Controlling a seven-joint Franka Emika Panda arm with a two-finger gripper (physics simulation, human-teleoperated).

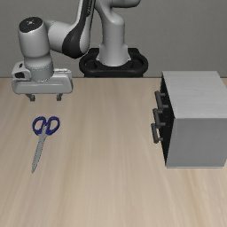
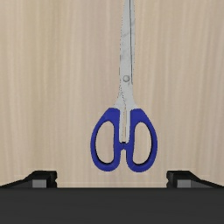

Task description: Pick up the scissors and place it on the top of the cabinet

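While above scissors, tool wide open, empty

The arm reaches out and bends over, its wrist turned down. The gripper hangs pointing straight down, fingers spread wide apart, holding nothing.

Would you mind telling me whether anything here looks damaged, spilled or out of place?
Nothing stands out: the scissors lie flat and closed on the table, the cabinet stands upright, and the gripper hangs open near them.
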